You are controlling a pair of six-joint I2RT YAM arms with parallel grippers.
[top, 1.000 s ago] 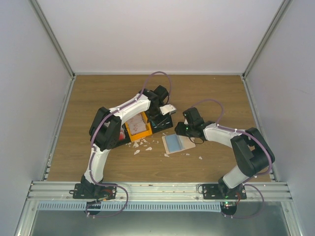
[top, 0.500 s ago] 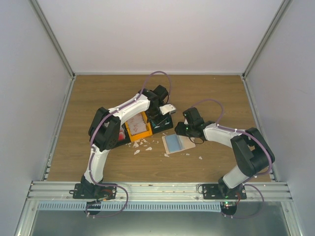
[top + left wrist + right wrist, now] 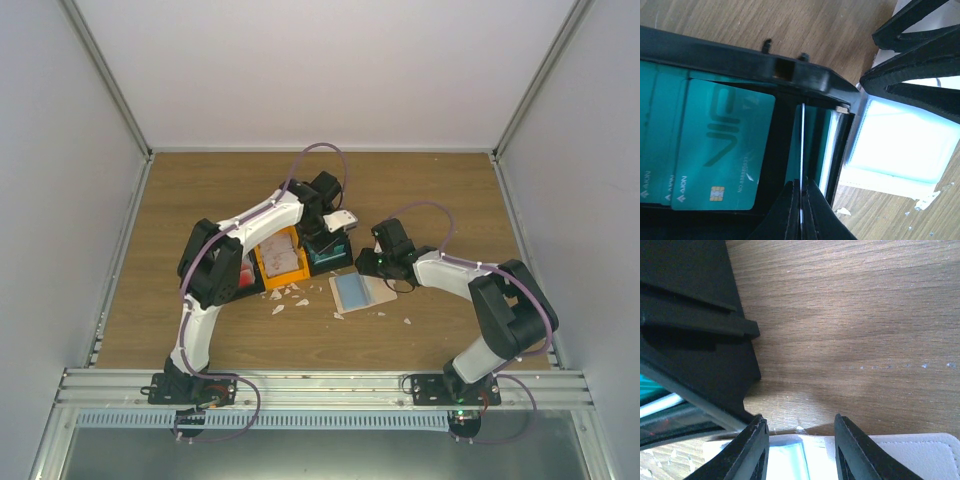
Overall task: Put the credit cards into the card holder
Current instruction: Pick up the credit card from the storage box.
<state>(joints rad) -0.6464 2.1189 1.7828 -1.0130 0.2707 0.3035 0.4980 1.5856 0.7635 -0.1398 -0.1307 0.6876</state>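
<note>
The beige card holder (image 3: 375,292) lies open on the table with a light-blue pocket on its left half. My left gripper (image 3: 326,243) is over the right black bin (image 3: 338,258), shut on a thin card seen edge-on (image 3: 802,145). More teal cards (image 3: 720,150) lie in that bin. The holder with its light-blue pocket (image 3: 900,145) lies just beside the bin. My right gripper (image 3: 374,262) is open at the holder's far edge. Its fingers (image 3: 756,450) are over the holder's rim (image 3: 900,455) and light-blue pocket.
Joined bins sit left of the holder. The orange middle one (image 3: 268,266) holds white cards with red markings (image 3: 284,256). The black bin's wall (image 3: 695,325) is close on the right gripper's left. White scraps (image 3: 287,295) litter the wood in front of the bins.
The left arm's elbow has shifted slightly to the left. The grippers and the card holder stay where they were.
</note>
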